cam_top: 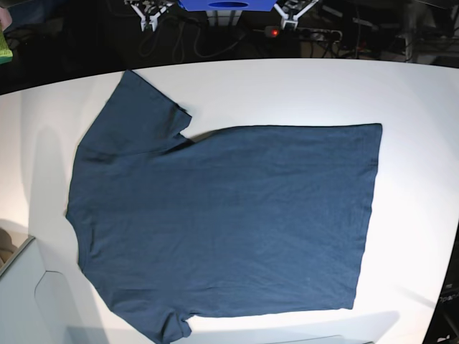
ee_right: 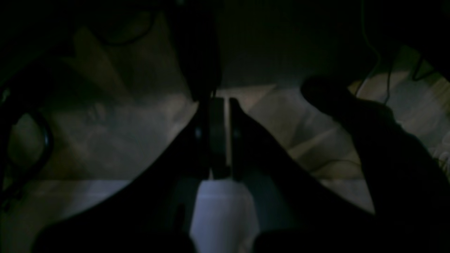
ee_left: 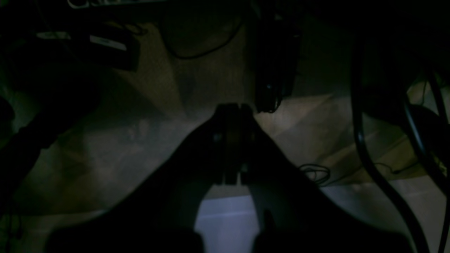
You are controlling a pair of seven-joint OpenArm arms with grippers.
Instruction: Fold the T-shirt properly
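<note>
The T-shirt [cam_top: 222, 215] lies spread flat mid-frame on the white table [cam_top: 301, 86]. Our left gripper [ee_left: 233, 144] and right gripper [ee_right: 219, 137] sit narrow, holding nothing; a one-layer pinch could drag and wrinkle it

Both wrist views are very dim, murky and soft, with each gripper only a black silhouette. The base view is bright and sharp: overhead light glares on the curved white bench [cam_top: 287, 86], whose edges bow from lens distortion.
</note>
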